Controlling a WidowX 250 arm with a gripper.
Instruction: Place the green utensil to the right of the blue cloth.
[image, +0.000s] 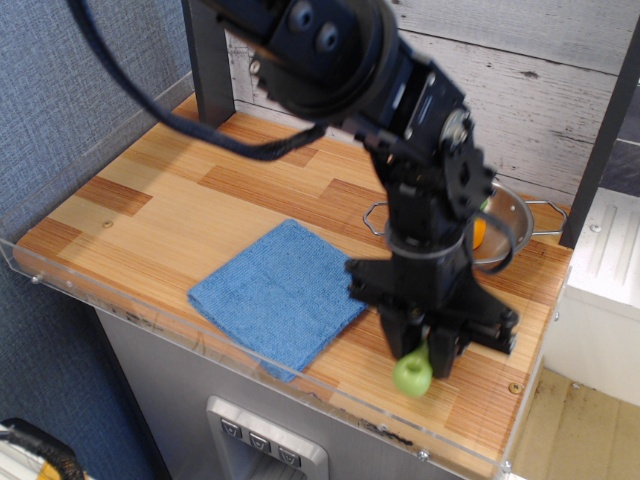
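Spatula and cloth on a wooden surface: the blue cloth lies flat near the front edge. Just to its right, the black pincer is clamped on the green spatula, handle ring pointing down above the wood.

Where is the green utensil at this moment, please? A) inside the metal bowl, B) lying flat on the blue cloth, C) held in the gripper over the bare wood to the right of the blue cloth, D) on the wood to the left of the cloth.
C: the gripper is shut on the green utensil, whose round green end shows below the fingers, over wood right of the blue cloth.
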